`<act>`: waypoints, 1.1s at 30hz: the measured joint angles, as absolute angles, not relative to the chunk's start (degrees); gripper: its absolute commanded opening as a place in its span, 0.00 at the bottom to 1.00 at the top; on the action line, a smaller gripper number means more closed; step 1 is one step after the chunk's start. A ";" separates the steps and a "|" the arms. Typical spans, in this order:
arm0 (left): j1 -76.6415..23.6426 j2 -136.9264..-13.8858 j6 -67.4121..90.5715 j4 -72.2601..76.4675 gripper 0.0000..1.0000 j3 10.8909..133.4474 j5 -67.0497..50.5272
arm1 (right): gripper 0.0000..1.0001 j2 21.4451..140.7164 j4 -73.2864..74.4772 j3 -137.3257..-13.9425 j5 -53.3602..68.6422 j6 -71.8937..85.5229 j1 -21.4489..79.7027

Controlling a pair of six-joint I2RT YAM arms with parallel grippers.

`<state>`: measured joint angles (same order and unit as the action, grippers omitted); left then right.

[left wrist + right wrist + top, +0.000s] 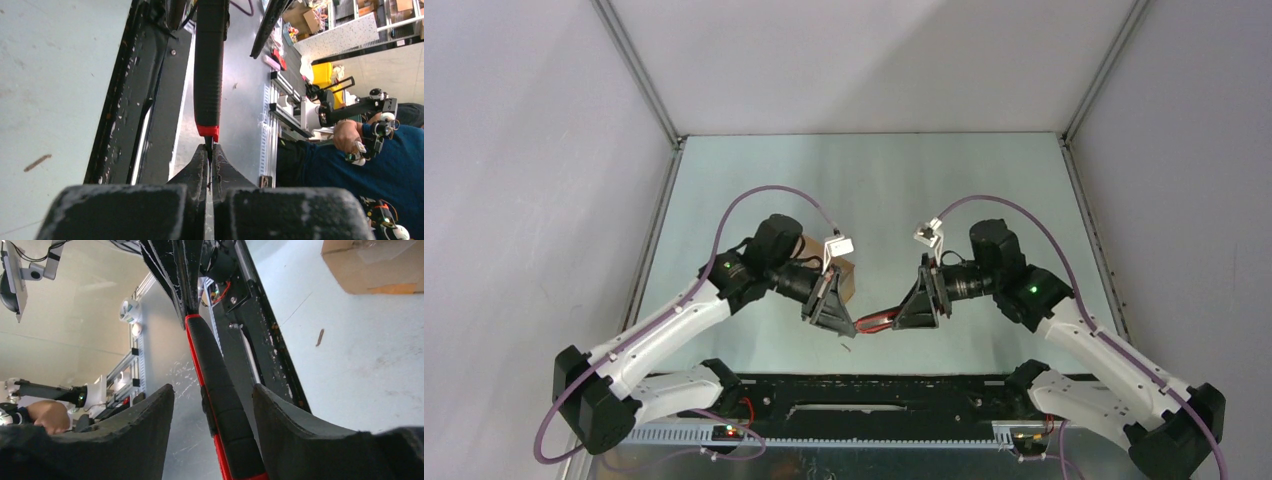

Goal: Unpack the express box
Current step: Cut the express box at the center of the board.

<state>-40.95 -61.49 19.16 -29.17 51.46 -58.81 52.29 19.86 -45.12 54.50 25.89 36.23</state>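
Note:
The express box [845,277], a small brown carton, stands on the table just behind my left gripper [846,326]; its corner also shows in the right wrist view [370,267]. A red-and-black utility knife [876,321] hangs in the air between both grippers. My left gripper [210,150] is shut on the thin tip end of the knife [208,65]. My right gripper [905,318] is open, with its fingers [290,415] on either side of the knife handle [222,395] and gaps showing on both sides.
A black rail [854,392] runs along the table's near edge below the knife. A small brown scrap [320,337] lies on the table near the box. White enclosure walls stand left, right and behind. A person in blue [380,165] is beyond the near edge.

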 measured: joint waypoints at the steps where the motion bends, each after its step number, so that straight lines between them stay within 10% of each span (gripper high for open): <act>1: -41.04 -61.49 18.76 -30.26 0.00 51.46 -58.83 | 0.55 52.80 20.43 -45.17 54.19 25.45 36.86; 9: -41.23 -61.65 16.47 -34.79 0.00 51.46 -55.24 | 0.00 53.95 22.24 -45.15 55.02 25.89 38.74; 13: -40.01 -61.52 17.19 -33.74 0.72 51.44 -54.30 | 0.00 53.06 21.28 -44.64 53.93 27.16 38.70; 17: -37.10 -62.59 22.68 -24.56 0.92 51.59 -49.28 | 0.00 52.88 17.56 -42.46 51.68 30.79 38.35; 33: -31.20 -67.72 49.84 -44.07 0.97 64.42 -1.74 | 0.00 48.01 -2.07 -22.70 35.42 57.82 29.02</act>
